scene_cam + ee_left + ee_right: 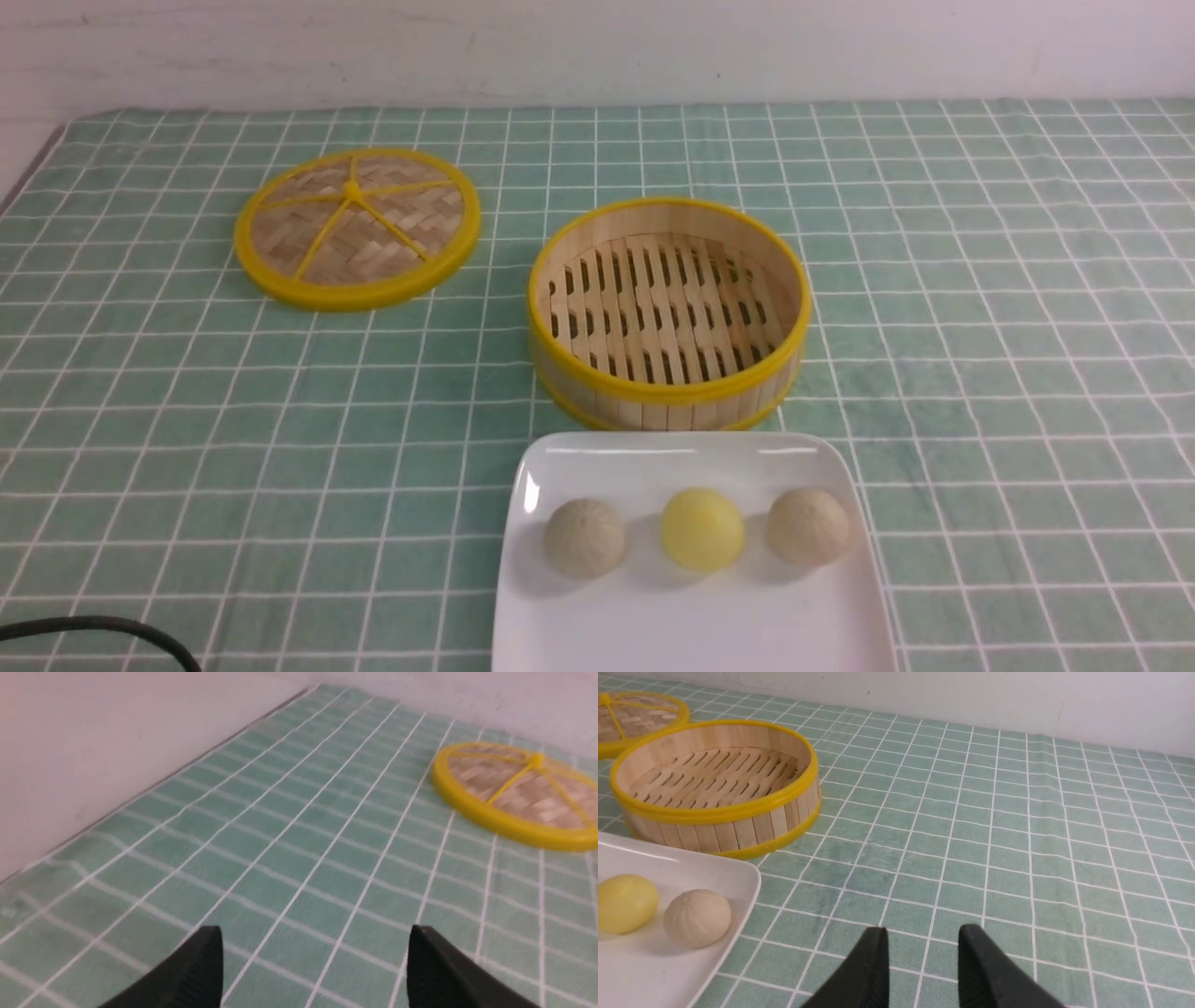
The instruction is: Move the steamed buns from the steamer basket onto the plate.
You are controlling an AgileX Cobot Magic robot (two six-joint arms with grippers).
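Three steamed buns lie in a row on the white plate (691, 644): a beige pleated bun (584, 537) on the left, a smooth yellow bun (702, 528) in the middle, and another beige pleated bun (808, 526) on the right. Just behind the plate stands the steamer basket (667, 392), with only its slatted floor showing inside. In the right wrist view, the right gripper (923, 933) hovers over bare cloth to the right of the plate (714, 877); its jaws stand apart with nothing between them. The left gripper (315, 933) is wide open over cloth well short of the lid.
The flat woven lid (357, 227) with yellow spokes lies on the cloth behind and left of the basket. A green checked cloth (980, 327) covers the table, and a white wall runs along the back. A black cable (103, 630) crosses the near left corner.
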